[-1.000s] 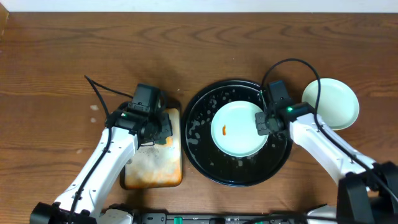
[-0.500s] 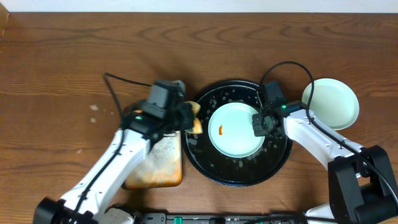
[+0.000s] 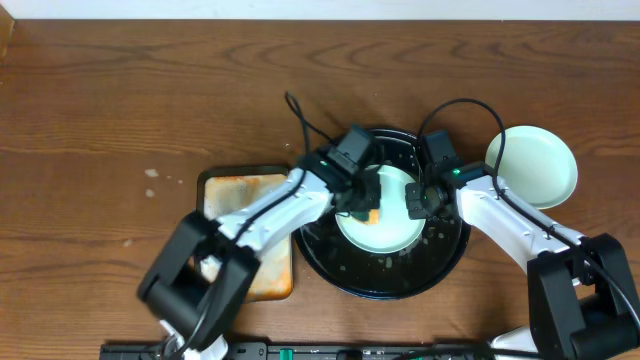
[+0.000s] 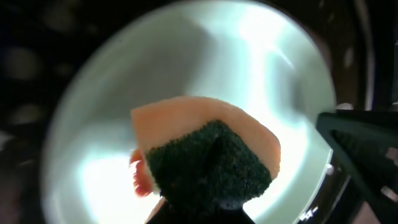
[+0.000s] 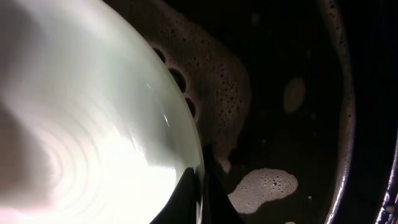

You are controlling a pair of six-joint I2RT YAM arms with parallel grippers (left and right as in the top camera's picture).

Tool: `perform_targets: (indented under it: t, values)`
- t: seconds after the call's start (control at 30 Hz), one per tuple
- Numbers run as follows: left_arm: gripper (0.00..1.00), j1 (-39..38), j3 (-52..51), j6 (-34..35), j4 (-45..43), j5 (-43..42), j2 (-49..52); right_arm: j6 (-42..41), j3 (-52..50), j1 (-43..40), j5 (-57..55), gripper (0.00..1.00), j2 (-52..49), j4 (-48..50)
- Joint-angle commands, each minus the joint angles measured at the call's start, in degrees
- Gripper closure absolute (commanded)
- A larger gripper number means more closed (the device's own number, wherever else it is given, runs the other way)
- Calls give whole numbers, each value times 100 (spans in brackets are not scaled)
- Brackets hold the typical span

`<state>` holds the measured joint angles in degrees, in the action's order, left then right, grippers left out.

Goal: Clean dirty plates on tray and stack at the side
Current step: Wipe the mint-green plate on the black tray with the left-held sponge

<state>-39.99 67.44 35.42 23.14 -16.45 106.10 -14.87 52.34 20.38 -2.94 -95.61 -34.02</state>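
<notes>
Seemingly midway: 1 mint plate (image 3: 535, 165) lies right of the tray (image 3: 330, 255), while inside the tray the right hand (image 3: 418, 200) pinches a smeared plate (image 3: 390, 232) by its rim and the left hand (image 3: 368, 207), clamped on a sponge (image 4: 208, 158), holds it over that plate.

Dark brown wooden table (image 3: 90, 90) across nearly the whole overhead view, long wavy grain running left to right. Soft, even light from above, with a faint paler sheen on the wood near the middle of the far edge. Thin pale strip (image 3: 320, 8) beyond that far edge, wall or floor impossible to tell. Small tan corner (image 3: 4, 40) of something at the far left, cut off by the frame. A few pale specks (image 3: 151, 174) on the wood toward the left edge. Wrist views too dark and close for any of the room.
</notes>
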Motion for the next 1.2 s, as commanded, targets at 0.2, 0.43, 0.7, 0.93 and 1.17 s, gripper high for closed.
perform_targets:
  t: [0.2,0.43,0.7,0.93,1.17]
  values:
    - [92,-221,116,369,-286,170,671,-79,-17,-4,46,99,-76,-4]
    - [92,-221,116,280,146,1040,1075,-79,-17,-4,48,99,-76,-11]
    - [92,-221,643,280,1292,2361,1071,-79,-17,-4,68,99,-76,-28]
    - [92,-219,782,-9,1585,2774,1071,-96,-17,-4,68,99,-76,-85]
    - [92,-214,1657,-85,2577,3071,1060,-96,-17,-4,66,99,-76,-151]
